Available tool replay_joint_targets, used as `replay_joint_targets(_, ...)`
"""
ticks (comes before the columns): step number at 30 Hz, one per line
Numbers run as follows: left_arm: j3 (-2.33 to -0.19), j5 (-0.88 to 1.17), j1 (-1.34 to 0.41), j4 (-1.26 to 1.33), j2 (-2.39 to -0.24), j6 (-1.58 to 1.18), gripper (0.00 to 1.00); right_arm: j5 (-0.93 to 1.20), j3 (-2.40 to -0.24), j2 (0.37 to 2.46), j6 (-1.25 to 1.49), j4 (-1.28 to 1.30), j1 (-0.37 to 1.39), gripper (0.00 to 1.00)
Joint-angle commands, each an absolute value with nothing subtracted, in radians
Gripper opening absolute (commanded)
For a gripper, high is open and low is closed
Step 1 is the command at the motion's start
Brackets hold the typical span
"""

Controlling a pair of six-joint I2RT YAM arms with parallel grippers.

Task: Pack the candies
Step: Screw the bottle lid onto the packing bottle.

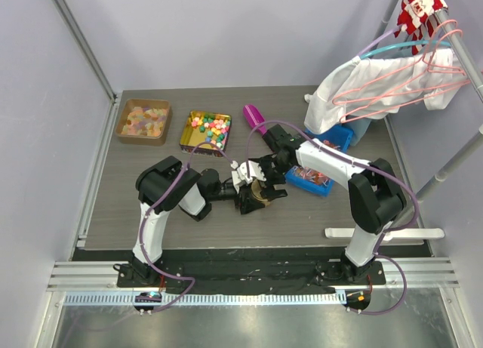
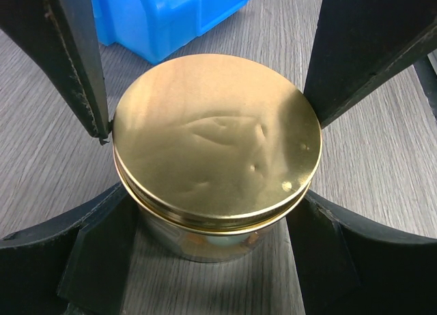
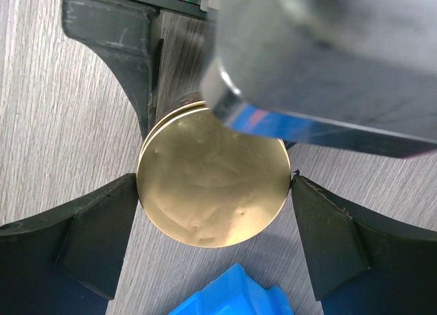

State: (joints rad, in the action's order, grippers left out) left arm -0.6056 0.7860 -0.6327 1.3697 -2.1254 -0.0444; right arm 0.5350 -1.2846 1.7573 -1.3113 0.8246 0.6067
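A clear jar with a round gold lid stands on the table's middle. A few candies show faintly through its glass wall. My left gripper is shut on the jar's body, one finger on each side under the lid. My right gripper is closing on the gold lid from above, its pads touching the lid's rim. More candies, in orange, yellow and pale tones, lie in a brown tray at the back left. In the top view the left gripper and the right gripper meet at the jar.
A gold tin of bright mixed sweets sits beside the brown tray. A blue bin lies right of the jar, close to it. A magenta object lies behind. Clothes on hangers are at the back right, and a white bar at the front right.
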Motion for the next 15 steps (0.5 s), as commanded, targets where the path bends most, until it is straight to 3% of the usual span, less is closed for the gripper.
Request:
replay_joint_targets(1,-0.617,0.787,-0.629,1.47,-2.14,-0.04,0.71,0.545,-1.282,1.772,-1.276,0.767,0.612,0.94)
replay_joint_targets(7,-0.615,0.778,-0.629,1.466,-2.138,-0.04,0.71,0.537,-1.256,1.766,-1.151,0.704,0.611,0.8)
replay_joint_targets(15,-0.614,0.755,-0.629,1.466,-2.135,-0.044,0.7,0.511,-1.077,1.64,-0.782,0.462,0.623,0.76)
